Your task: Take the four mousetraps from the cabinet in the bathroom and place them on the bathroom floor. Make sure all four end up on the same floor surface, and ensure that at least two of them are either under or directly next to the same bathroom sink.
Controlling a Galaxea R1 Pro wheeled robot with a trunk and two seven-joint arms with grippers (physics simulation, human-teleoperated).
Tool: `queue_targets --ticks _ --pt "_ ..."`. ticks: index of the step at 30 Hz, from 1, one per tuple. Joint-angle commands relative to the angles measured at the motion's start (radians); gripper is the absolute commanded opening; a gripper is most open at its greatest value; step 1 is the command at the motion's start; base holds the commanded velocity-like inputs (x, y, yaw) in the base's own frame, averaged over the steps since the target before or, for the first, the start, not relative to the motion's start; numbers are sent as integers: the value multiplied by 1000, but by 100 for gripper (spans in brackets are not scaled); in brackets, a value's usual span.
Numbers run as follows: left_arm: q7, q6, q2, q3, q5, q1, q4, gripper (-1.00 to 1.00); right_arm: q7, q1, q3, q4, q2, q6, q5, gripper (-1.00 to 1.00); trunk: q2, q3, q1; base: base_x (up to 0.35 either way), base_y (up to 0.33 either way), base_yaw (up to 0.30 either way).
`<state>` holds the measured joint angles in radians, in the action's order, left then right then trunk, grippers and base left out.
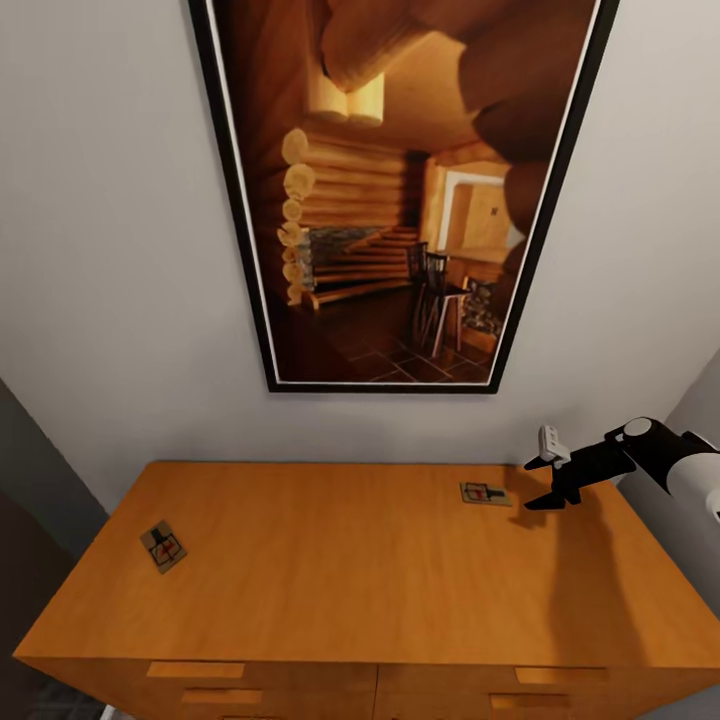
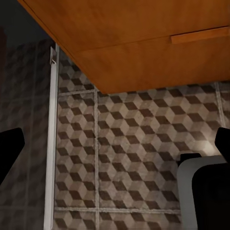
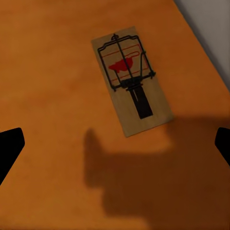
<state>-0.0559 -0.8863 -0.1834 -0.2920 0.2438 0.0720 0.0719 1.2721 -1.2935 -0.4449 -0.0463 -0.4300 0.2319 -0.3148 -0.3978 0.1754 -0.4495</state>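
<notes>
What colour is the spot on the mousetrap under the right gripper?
Red, on the tan board of the mousetrap; the right wrist view shows it best.

The cabinet (image 1: pixel 340 570) is a warm orange-brown wood. On its top, the two mousetraps are tan boards with dark metal parts and a red spot: one (image 1: pixel 486 493) near the back right, another (image 1: pixel 163 546) near the left edge. Below the cabinet's front, the bathroom floor (image 2: pixel 139 148) shows brown, beige and white cubes (pale grout between). Above the cabinet hangs a black-framed picture (image 1: pixel 400 190) in amber browns on a pale grey wall (image 1: pixel 110 250).
</notes>
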Motion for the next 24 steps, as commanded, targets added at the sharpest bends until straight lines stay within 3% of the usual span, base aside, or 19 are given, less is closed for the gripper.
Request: queue_targets --ticks 1,24 --pt "-6 -5 1 -9 2 2 3 100 2 0 3 -1 -1 6 -6 100 -2 4 -1 0 0 0" --pt "-6 -5 1 -9 2 2 3 100 4 0 8 -25 -6 12 -7 100 -2 12 -1 0 0 0"
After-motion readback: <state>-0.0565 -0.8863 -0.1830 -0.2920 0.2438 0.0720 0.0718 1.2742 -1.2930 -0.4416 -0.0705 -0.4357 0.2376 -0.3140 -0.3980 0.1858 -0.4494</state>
